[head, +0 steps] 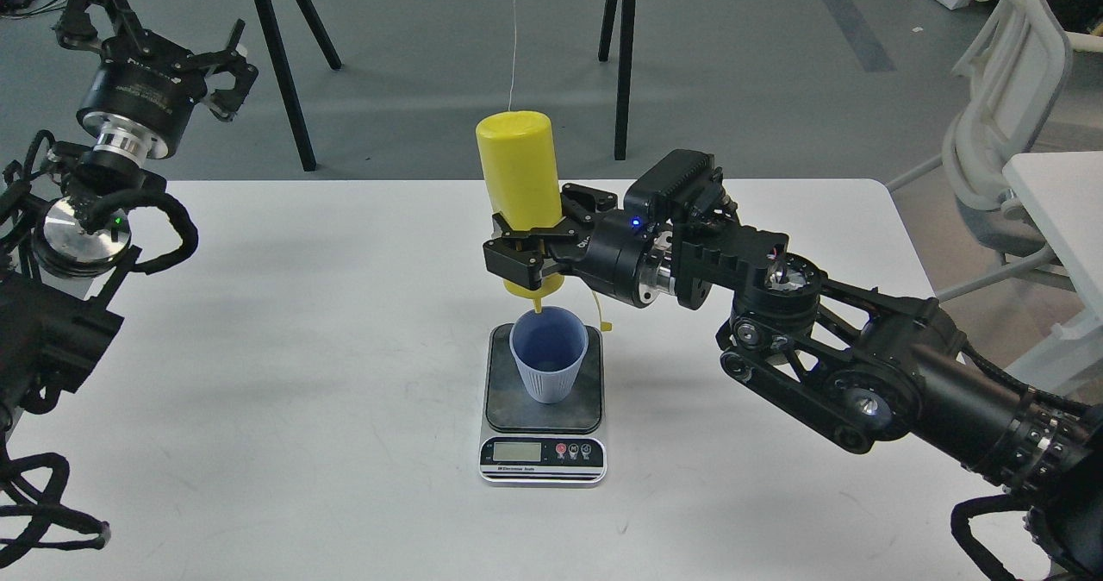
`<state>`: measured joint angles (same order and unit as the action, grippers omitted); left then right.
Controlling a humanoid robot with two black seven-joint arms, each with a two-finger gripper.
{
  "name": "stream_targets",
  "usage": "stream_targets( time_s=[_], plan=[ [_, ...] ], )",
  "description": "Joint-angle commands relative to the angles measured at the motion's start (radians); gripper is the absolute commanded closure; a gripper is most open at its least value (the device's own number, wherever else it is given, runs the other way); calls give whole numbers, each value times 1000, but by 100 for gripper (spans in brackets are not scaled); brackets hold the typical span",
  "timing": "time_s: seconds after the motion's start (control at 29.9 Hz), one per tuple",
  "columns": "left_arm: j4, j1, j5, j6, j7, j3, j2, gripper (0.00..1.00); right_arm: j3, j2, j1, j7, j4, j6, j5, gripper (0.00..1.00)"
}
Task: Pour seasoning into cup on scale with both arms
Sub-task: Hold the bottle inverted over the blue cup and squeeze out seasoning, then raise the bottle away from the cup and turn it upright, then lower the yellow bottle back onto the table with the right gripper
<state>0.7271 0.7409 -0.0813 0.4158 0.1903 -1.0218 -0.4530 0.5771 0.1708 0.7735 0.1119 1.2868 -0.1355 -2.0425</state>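
White table [258, 391] carries only the scale [543, 409] near its centre; the surface around it is bare. Behind the table edge: black trestle legs [284, 72] on grey floor, a thin white cord [514, 38] hanging down to just above the bottle, and a white chair [1008, 124] at far right beside a second white tabletop [1064, 210]. Nothing lies between the bottle and the cup.

Right arm reaches in from lower right, forearm rising toward centre, wrist turned so the right gripper [530, 249] sits side-on over the scale. Its fingers are clamped on the lower body of the seasoning bottle [517, 171]. Left gripper [164, 51] is held up at far left, well apart from the scale, fingers spread, holding nothing.

Bottle is yellow, inverted, base up, tilted slightly; nozzle points down just above the far rim of the cup [548, 357]; tethered cap [606, 326] dangles to the right. Cup is light blue, ribbed low down, upright on the dark weighing plate. Display reading is too small to tell
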Motion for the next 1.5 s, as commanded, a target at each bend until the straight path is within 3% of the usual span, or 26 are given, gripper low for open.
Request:
stream_targets(
  time_s=[0.0,0.1,0.43,0.7,0.84,1.0,1.1,1.2,1.37,1.47],
  plan=[
    [0,0,0,0,0,0,0,0,6,6,3,8,6,-3,19,73],
    [11,2,-1,-2,-2,-3,-1,0,27,24,4,11,9,-9,112,73],
    [8,9,5,0,-2,6,2,0,157,229,3,9,11,-24,805,74],
    [6,15,12,-3,-5,14,2,0,259,436,-83,5,-9,-160,1447,74],
    [5,15,12,-3,-6,14,0,0,288,484,-161,11,-49,-197,1805,74],
    [5,15,11,-3,-11,14,-33,0,382,486,-311,11,-92,-340,2238,74],
    [5,11,12,-3,-12,14,-49,0,437,461,-420,26,-101,-353,2383,74],
    [5,6,12,-3,-12,15,-53,0,495,383,-509,58,-110,-353,2430,74],
    [11,8,14,-5,-12,15,-55,0,615,210,-641,48,-119,-353,2441,74],
    [14,11,14,-6,-12,14,-58,0,618,165,-680,48,-119,-353,2443,73]
  ],
)
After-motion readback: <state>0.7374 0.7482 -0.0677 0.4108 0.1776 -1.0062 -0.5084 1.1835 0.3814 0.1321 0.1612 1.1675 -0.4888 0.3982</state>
